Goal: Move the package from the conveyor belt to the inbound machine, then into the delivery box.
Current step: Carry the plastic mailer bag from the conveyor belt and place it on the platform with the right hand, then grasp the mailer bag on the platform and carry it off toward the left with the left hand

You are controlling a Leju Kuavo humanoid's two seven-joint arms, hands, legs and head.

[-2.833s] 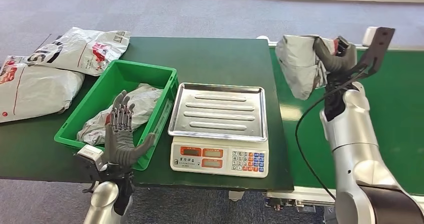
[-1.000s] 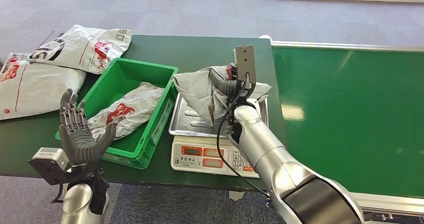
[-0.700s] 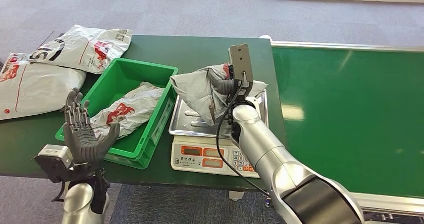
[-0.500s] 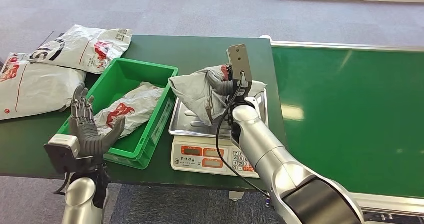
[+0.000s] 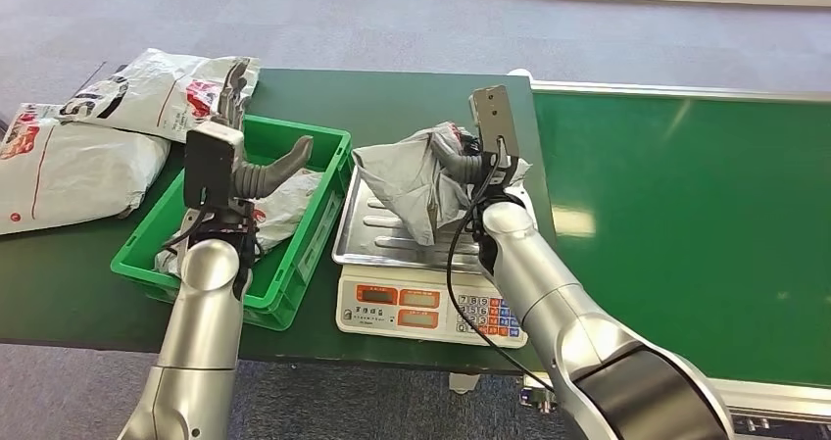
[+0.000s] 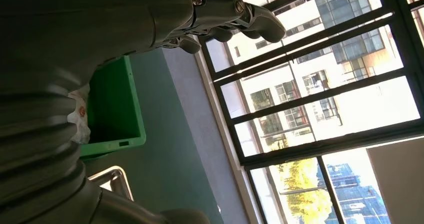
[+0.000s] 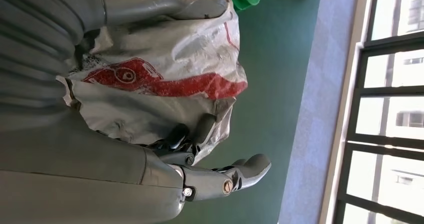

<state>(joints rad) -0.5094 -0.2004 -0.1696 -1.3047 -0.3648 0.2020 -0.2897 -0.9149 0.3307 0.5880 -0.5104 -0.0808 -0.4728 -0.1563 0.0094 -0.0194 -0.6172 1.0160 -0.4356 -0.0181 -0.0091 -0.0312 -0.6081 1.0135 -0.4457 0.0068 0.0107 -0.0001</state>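
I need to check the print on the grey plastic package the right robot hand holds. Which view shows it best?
The right wrist view: the grey plastic package sits close, its red logo plain. The head view shows it crumpled over the scale's metal tray.

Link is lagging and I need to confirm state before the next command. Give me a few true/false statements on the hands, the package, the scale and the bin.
1. The right hand holds the grey package over the scale tray. True.
2. The green bin is empty. False: a package lies in it.
3. The left hand holds a package. False: it is open, raised above the bin.
4. Two more packages lie on the table left of the bin. True.
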